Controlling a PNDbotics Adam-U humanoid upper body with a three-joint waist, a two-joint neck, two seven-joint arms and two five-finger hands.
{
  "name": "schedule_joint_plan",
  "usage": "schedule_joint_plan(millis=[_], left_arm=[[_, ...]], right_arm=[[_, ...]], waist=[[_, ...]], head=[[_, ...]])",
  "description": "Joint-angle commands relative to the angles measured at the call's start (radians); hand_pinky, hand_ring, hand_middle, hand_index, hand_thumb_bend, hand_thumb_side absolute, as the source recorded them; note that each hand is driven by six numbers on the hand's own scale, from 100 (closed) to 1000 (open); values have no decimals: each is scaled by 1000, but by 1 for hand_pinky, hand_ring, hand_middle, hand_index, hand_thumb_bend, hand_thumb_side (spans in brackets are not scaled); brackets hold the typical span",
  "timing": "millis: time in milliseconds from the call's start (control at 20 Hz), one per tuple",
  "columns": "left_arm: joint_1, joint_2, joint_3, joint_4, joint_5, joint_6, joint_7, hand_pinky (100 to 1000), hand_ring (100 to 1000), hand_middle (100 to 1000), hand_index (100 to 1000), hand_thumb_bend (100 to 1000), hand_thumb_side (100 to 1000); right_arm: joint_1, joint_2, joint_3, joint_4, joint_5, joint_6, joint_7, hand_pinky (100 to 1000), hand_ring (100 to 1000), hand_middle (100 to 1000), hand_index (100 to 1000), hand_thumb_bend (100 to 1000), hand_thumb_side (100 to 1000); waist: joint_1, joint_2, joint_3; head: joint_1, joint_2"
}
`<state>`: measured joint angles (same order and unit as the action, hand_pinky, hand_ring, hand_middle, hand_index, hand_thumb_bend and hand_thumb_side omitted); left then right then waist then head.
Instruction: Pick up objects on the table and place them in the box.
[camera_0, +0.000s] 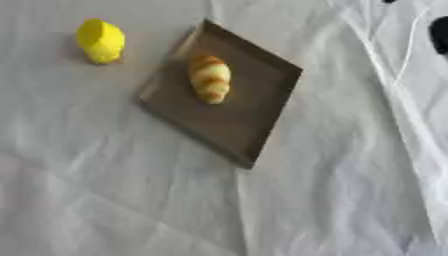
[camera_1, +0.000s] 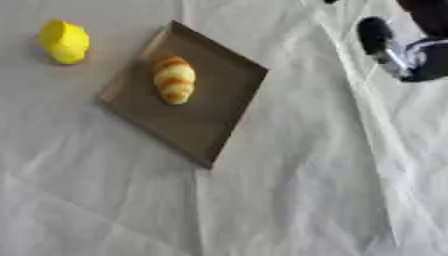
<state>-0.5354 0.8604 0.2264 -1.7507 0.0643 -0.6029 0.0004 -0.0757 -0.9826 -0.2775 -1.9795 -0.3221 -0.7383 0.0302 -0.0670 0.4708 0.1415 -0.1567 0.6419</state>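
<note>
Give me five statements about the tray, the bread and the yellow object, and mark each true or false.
1. The bread roll lies inside the brown tray. True.
2. The yellow object sits in the tray. False: it rests on the white cloth, to the tray's left and apart from it.
3. A robot hand is holding the bread roll. False: nothing touches it; only a black and silver part of the right arm shows at the upper right.
4. The tray holds one item. True.
5. The tray is blue. False: it is brown.
</note>
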Motion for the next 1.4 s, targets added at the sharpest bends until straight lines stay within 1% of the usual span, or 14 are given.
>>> schedule_joint_plan(millis=[50, 150, 250, 300, 350, 400, 450, 500, 550, 650, 750, 900, 1250, 1400], left_arm=[[-39, 129, -27, 128, -100, -40, -18, 878, 941, 839, 923, 100, 429], [-63, 166, -48, 227, -169, -73, -58, 879, 949, 845, 922, 100, 417], [-88, 193, -68, 316, -235, -119, -108, 905, 984, 866, 929, 129, 339], [-100, 201, -79, 354, -269, -146, -137, 914, 996, 876, 933, 154, 348], [-112, 206, -89, 388, -300, -173, -167, 928, 1000, 889, 931, 207, 329], [-125, 209, -101, 423, -328, -200, -201, 928, 1000, 889, 931, 216, 323], [-140, 211, -113, 458, -353, -224, -233, 935, 1000, 893, 946, 284, 327], [-158, 209, -124, 495, -375, -245, -264, 935, 1000, 893, 947, 290, 326], [-174, 208, -134, 527, -397, -261, -292, 940, 1000, 899, 953, 376, 334], [-215, 198, -158, 585, -456, -285, -351, 942, 1000, 906, 957, 450, 357], [-251, 182, -181, 629, -514, -299, -395, 943, 1000, 911, 957, 501, 383], [-301, 148, -218, 677, -589, -304, -427, 941, 1000, 908, 952, 529, 392], [-394, 60, -275, 786, -706, -304, -428, 937, 1000, 895, 946, 556, 412], [-428, 25, -300, 814, -742, -304, -410, 941, 1000, 895, 947, 536, 399]], right_arm=[[50, 28, -74, -20, -23, -115, -73, 915, 725, 753, 899, 100, 495], [93, 69, -95, -21, -12, -155, -101, 918, 729, 782, 905, 100, 466], [124, 112, -113, -21, 6, -166, -114, 920, 728, 787, 905, 100, 482], [136, 134, -117, -21, 14, -167, -118, 920, 726, 782, 904, 100, 492], [148, 154, -117, -21, 19, -168, -118, 920, 724, 780, 901, 100, 491], [154, 172, -120, -21, 27, -168, -117, 920, 724, 780, 901, 100, 488], [158, 188, -123, -21, 35, -168, -117, 921, 725, 781, 897, 100, 495], [161, 202, -125, -21, 42, -169, -117, 921, 725, 780, 896, 100, 496], [163, 211, -126, -21, 47, -169, -120, 921, 725, 779, 896, 100, 505], [163, 222, -125, -21, 52, -169, -128, 922, 723, 777, 901, 100, 517], [163, 226, -120, -21, 56, -169, -130, 923, 720, 774, 898, 100, 535], [161, 231, -112, -21, 61, -169, -128, 925, 718, 773, 898, 100, 546], [158, 241, -97, -21, 58, -169, -117, 927, 709, 762, 896, 100, 562], [157, 244, -91, -21, 54, -169, -109, 928, 706, 759, 895, 100, 567]], waist=[[15, -16, -18], [26, -13, -39], [34, -12, -56], [37, -12, -63], [39, -11, -67], [42, -11, -72], [44, -10, -74], [45, -10, -76], [47, -9, -77], [49, -9, -80], [50, -9, -82], [50, -8, -84], [50, -10, -90], [50, -11, -91]], head=[[54, -36], [83, -45], [110, -51], [122, -53], [133, -54], [143, -56], [152, -57], [159, -58], [165, -58], [174, -57], [180, -57], [185, -57], [192, -58], [194, -57]])
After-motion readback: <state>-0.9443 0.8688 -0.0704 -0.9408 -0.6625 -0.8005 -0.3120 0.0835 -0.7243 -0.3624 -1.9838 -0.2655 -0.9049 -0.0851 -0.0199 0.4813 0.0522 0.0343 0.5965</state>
